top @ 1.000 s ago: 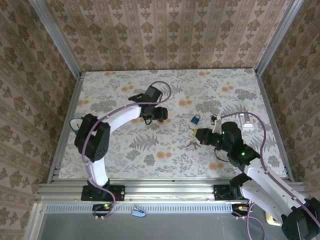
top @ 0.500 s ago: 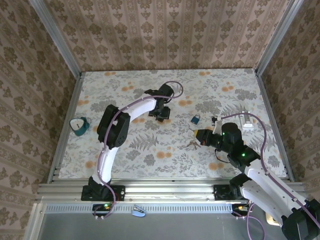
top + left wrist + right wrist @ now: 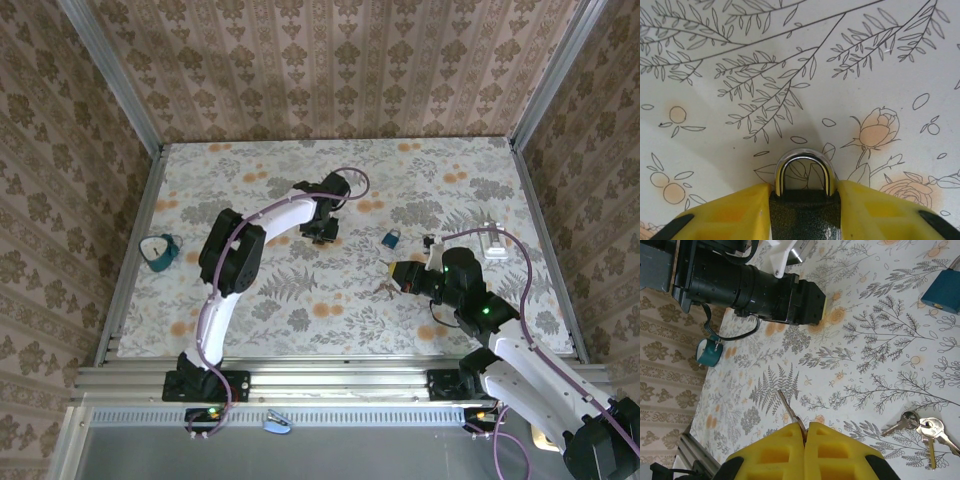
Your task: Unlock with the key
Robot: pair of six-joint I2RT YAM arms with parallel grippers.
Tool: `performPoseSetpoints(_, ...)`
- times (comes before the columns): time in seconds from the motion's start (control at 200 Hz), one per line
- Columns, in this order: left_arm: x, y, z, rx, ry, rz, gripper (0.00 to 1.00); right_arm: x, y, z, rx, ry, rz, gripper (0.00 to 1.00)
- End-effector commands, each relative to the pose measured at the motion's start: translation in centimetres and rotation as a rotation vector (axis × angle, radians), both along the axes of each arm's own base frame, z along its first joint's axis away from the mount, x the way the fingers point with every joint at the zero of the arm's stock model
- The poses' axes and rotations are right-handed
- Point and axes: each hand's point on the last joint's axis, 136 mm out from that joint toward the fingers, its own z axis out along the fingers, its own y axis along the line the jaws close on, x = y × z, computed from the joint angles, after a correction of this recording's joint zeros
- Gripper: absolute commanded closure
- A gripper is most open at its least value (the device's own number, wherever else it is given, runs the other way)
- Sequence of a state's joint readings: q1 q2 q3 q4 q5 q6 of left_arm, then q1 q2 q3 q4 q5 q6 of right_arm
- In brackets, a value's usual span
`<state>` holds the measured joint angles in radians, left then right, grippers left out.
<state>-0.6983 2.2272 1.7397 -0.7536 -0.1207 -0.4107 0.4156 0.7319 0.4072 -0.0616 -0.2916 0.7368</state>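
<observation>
Each tool held its part over the floral surface [image 3: 300,305].
The left tool [image 3: 805,199] clamped a dark padlock [image 3: 804,212]; the right tool [image 3: 804,432] pinched a key [image 3: 787,409], blade jutting out.

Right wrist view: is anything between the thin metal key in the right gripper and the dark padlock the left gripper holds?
Nothing visible does: bare floral table surface lies between the thin metal key and the dark padlock. The blue padlock and loose key bunch lie off to the side of that path.
</observation>
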Motion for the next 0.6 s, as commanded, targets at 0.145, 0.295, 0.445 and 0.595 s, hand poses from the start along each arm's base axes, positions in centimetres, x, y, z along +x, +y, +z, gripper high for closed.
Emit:
performPoseSetpoints(0.145,-3.3,3.9,0.1,0.022,0.053,0.047,0.64,0.3,-0.4,-0.5,0.004,0.002,-0.033,1.00)
performPoseSetpoints(0.295,-5.6,5.4,0.9,-0.008,0.060,0.074,0.64,0.6,-0.1,-0.9,0.012,0.013,-0.028,1.00)
performPoseSetpoints(0.445,-8.2,6.5,0.9,-0.051,0.085,0.105,0.63,1.0,0.3,-0.8,0.024,0.016,-0.020,1.00)
performPoseSetpoints(0.595,-9.6,7.3,-0.2,-0.038,0.127,0.113,0.62,1.3,0.5,-1.1,0.023,0.024,-0.016,1.00)
